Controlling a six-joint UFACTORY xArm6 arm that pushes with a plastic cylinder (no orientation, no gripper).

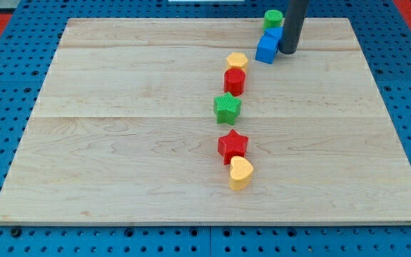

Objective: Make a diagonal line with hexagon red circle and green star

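Note:
A yellow hexagon lies above the middle of the wooden board. A red circle sits just below it, touching or nearly so. A green star lies below the red circle, slightly to the left. The three run in a near-vertical line leaning a little to the left going down. My tip rests on the board at the view's top right, just right of a blue block and well to the right of the hexagon.
A green circle sits at the board's top edge, with a second blue block below it. A red star and a yellow heart lie below the green star. Blue pegboard surrounds the board.

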